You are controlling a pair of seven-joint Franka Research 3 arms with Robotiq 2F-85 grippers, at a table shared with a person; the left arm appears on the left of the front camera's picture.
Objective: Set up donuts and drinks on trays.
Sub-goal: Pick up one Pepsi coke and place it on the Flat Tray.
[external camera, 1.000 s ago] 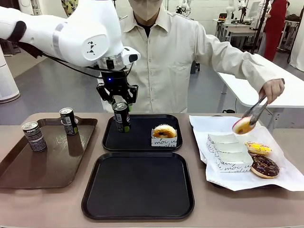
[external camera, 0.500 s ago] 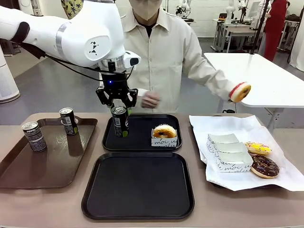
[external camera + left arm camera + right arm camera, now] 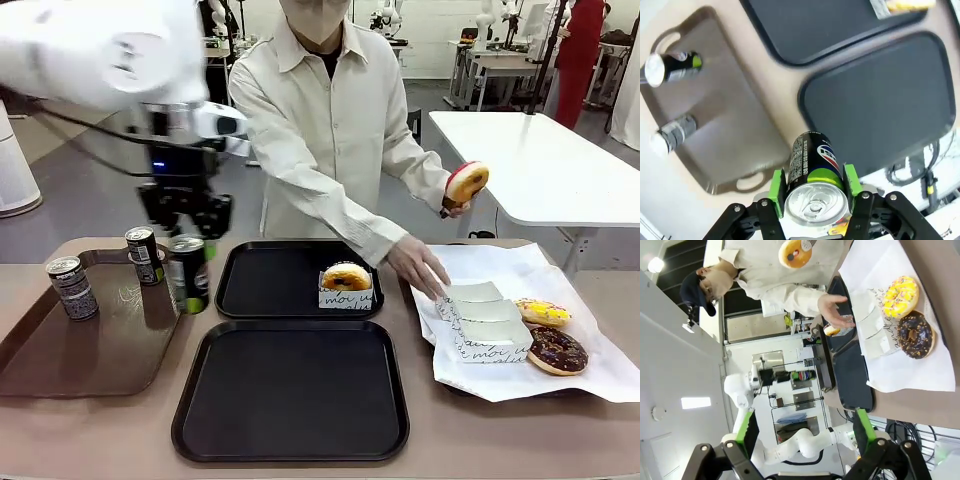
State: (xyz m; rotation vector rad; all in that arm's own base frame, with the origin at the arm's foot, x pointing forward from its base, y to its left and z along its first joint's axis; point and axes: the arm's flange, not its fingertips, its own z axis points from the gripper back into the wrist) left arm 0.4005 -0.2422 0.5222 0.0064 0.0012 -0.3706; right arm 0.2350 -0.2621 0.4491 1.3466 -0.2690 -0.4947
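The can (image 3: 189, 274) you carry hangs left of centre in the front view, over the brown tray's (image 3: 90, 350) right edge, pinched between your left gripper's (image 3: 813, 186) green pads. A sleeved donut (image 3: 346, 283) sits on the far black tray (image 3: 275, 285). Your right gripper (image 3: 805, 432) gapes empty at lower frame.

My left tool (image 3: 813, 189), black with green pads (image 3: 776, 192), holds a dark can (image 3: 812, 162) with silver top and green, blue-red and white label; square trays (image 3: 290, 395) black, long tray (image 3: 60, 360) brown, donuts (image 3: 543, 313) yellow-sprinkled and chocolate-iced.
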